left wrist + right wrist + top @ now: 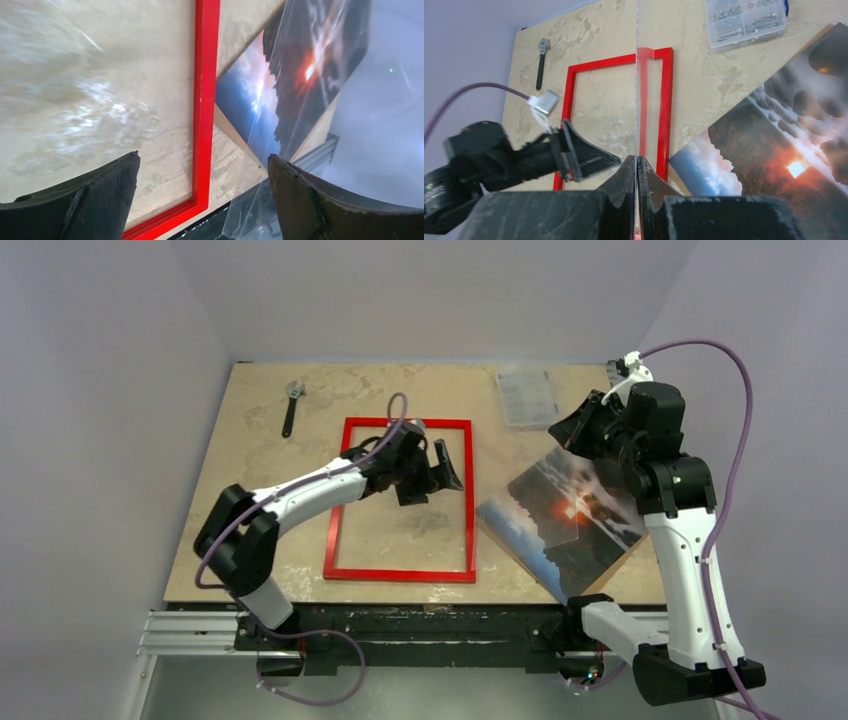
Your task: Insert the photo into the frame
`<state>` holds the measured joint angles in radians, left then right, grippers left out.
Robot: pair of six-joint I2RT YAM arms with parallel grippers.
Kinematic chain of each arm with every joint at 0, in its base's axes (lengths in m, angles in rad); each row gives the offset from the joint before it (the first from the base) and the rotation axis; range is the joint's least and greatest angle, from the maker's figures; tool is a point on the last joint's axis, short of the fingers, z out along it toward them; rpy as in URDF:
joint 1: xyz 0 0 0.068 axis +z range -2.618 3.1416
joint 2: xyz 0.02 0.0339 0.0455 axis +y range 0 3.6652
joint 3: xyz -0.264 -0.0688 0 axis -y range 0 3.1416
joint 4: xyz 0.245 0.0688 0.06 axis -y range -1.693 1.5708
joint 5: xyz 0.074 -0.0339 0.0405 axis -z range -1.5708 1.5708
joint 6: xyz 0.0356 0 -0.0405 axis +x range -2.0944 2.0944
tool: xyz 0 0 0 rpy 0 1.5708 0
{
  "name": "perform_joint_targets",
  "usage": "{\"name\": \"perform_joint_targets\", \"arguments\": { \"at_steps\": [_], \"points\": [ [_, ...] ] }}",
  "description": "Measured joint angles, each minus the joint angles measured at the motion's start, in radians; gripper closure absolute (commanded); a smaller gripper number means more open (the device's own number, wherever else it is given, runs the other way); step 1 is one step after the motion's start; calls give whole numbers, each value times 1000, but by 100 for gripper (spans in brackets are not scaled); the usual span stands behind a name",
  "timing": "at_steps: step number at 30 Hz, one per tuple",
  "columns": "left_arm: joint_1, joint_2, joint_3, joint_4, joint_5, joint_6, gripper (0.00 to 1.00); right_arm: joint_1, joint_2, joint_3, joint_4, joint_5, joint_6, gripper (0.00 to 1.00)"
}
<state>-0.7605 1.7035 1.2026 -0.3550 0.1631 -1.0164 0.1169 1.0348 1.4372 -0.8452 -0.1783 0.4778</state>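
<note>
Presently the photo (590, 550) lies askew just right of the frame (400, 574), whose long axis runs near to far, nearer the right gripper (636, 170), pinched on a clear sheet (637, 100), than the left gripper (432, 478), spread wide over the frame's opening.

Top external: whole bench (270, 440) is seen from above.
Left wrist: close, downward.
Right wrist: higher.
Shared: frame (400, 574) and photo (590, 540).

photo (560, 540): part behind right arm (690, 540) | clear sheet (637, 100): edge-on, extent unclear
</note>
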Motion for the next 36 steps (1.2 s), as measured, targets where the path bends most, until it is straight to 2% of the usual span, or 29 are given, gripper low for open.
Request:
{"name": "perform_joint_targets", "arguments": {
  "at_steps": [4, 8, 12, 18, 22, 25, 29, 31, 34, 36],
  "points": [
    [98, -125, -71, 11, 23, 42, 9, 0, 0, -26, 7, -7, 0, 100],
    [91, -102, -25, -41, 24, 93, 12, 0, 0, -52, 8, 0, 0, 100],
    [28, 21, 94, -109, 19, 119, 15, 0, 0, -72, 6, 14, -1, 100],
    [-91, 286, 360, -203, -14, 121, 23, 0, -4, -110, 0, 59, -13, 100],
    [-139, 389, 412, -243, -43, 119, 27, 0, -11, -139, -10, 85, -26, 100],
    [-148, 421, 414, -270, -53, 116, 38, 0, -18, -153, -11, 102, -32, 100],
    [-149, 427, 421, -268, -71, 115, 75, 0, -25, -175, -7, 109, -36, 100],
    [-149, 432, 422, -279, -86, 119, 88, 0, -26, -192, -3, 109, -38, 100],
    [-148, 432, 421, -293, -93, 111, 100, 0, -26, -218, 2, 103, -39, 100],
    [-148, 427, 420, -298, -102, 116, 100, 0, -25, -233, 6, 87, -41, 100]
  ]
}}
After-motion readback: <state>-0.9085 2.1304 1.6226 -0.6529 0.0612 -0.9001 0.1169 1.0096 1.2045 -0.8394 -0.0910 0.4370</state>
